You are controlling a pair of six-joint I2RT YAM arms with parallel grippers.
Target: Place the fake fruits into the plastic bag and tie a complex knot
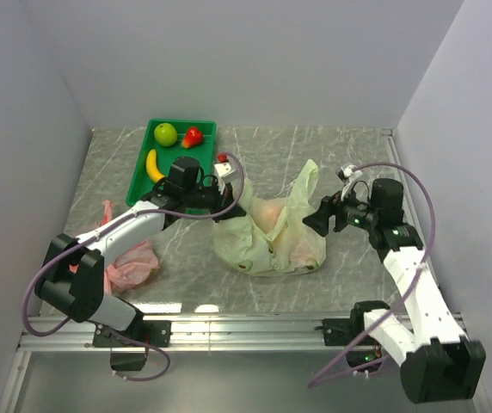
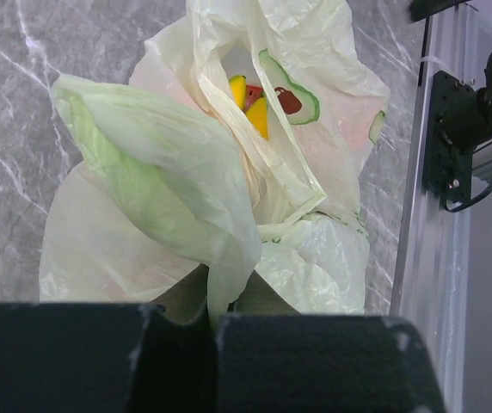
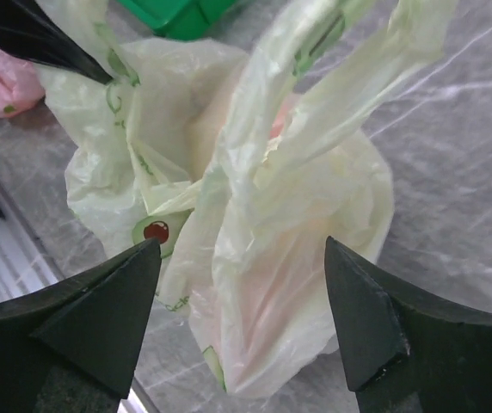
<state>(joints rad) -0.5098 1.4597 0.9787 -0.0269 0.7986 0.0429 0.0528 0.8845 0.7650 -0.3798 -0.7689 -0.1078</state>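
Observation:
The pale green plastic bag (image 1: 272,241) stands in the middle of the table with a pinkish fruit (image 1: 269,215) showing through it. In the left wrist view a yellow fruit (image 2: 259,114) and a red one (image 2: 252,93) show in its mouth. My left gripper (image 1: 227,200) is shut on a fold of the bag's left handle (image 2: 216,249). To the bag's right, my right gripper (image 3: 242,288) stands open and holds nothing; the bag's right handle loop (image 3: 349,60) stands free beyond it. A green apple (image 1: 166,133), a red fruit (image 1: 193,136) and a banana (image 1: 154,165) lie in the green tray (image 1: 181,152).
A crumpled pink bag (image 1: 131,262) lies at the left beside the left arm. The green tray sits at the back left near the wall. A metal rail (image 1: 246,325) runs along the near edge. Walls close in the table on three sides.

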